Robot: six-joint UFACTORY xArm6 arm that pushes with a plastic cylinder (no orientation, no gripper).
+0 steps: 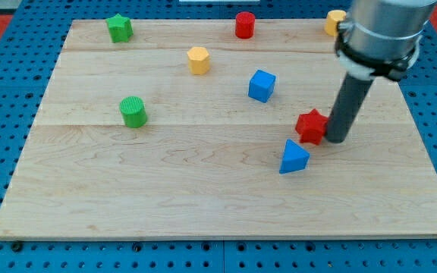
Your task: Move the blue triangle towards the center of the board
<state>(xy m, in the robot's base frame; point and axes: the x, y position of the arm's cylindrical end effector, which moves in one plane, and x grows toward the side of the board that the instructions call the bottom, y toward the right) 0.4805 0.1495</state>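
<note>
The blue triangle lies on the wooden board, right of the middle and toward the view's bottom. My tip stands just to the upper right of it, a short gap away. A red block sits directly left of the tip, touching or nearly touching the rod, and just above the blue triangle.
A blue cube sits above and left of the triangle. A yellow block, a green cylinder, a green star, a red cylinder and a yellow block at the top right, partly hidden by the arm.
</note>
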